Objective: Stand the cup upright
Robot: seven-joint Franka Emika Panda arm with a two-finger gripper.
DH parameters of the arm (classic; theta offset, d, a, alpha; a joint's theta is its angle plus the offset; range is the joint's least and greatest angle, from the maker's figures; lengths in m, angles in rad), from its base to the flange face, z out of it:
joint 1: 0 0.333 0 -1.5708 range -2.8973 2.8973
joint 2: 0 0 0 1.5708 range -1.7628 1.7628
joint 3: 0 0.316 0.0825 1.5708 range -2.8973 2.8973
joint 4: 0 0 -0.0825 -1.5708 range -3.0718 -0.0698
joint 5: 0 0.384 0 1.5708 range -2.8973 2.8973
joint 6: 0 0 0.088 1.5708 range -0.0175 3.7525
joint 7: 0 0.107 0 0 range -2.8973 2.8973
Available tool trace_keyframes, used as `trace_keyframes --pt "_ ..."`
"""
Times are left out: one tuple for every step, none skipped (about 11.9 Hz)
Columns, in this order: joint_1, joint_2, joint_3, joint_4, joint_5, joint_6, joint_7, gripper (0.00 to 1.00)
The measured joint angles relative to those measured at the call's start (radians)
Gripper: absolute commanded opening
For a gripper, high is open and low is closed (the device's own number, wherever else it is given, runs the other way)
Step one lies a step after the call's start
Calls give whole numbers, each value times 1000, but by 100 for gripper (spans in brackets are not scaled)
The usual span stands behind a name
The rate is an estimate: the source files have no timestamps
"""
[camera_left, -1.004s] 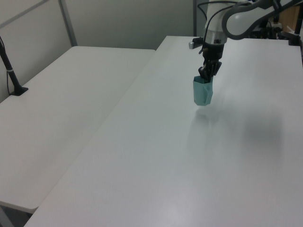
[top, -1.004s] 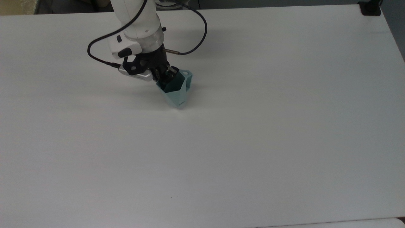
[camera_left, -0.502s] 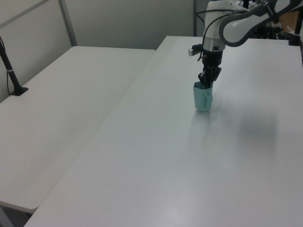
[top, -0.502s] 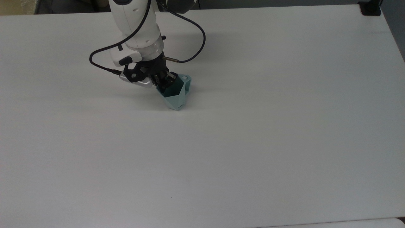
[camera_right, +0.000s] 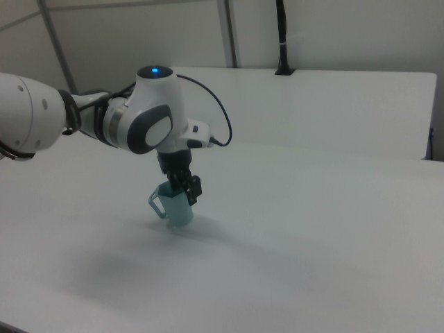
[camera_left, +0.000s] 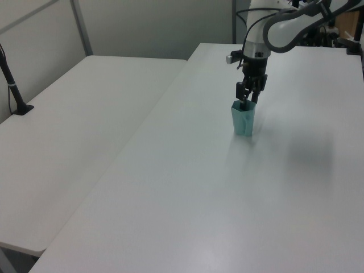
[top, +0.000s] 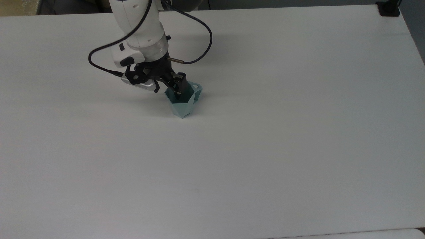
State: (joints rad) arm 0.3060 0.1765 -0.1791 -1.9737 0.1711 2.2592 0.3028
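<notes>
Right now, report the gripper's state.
Gripper: open, fingers straddling the rim of the cup, which stands upright on the table.

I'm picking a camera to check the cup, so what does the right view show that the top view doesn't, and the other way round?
Right view only: the cup's handle sticking out to the right view's left, seen from the side, and a second table behind. Top view only: the dark inside of the cup. Both: the cup standing upright on the white table, the gripper at its rim.
</notes>
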Motion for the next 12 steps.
trace_keyframes --pt "0 -13 0 24 0 -14 -1 100" --pt "0 -32 1 66 0 -76 -2 100" --pt "0 -61 1 128 1 -187 -2 100" --pt "-2 -96 0 178 0 -275 -3 100" --pt "-4 -135 -3 210 -21 -323 -32 100" --pt "-7 -173 -6 222 -58 -351 -107 100" --pt "-19 -202 -8 224 -81 -392 -200 100" --pt "-42 -222 -9 229 -92 -431 -268 100" --pt "-73 -231 -11 249 -117 -476 -309 100" --pt "-97 -233 -12 277 -151 -524 -338 100" --pt "-112 -233 -12 295 -169 -547 -356 100" --pt "-116 -233 -12 300 -175 -552 -360 100"
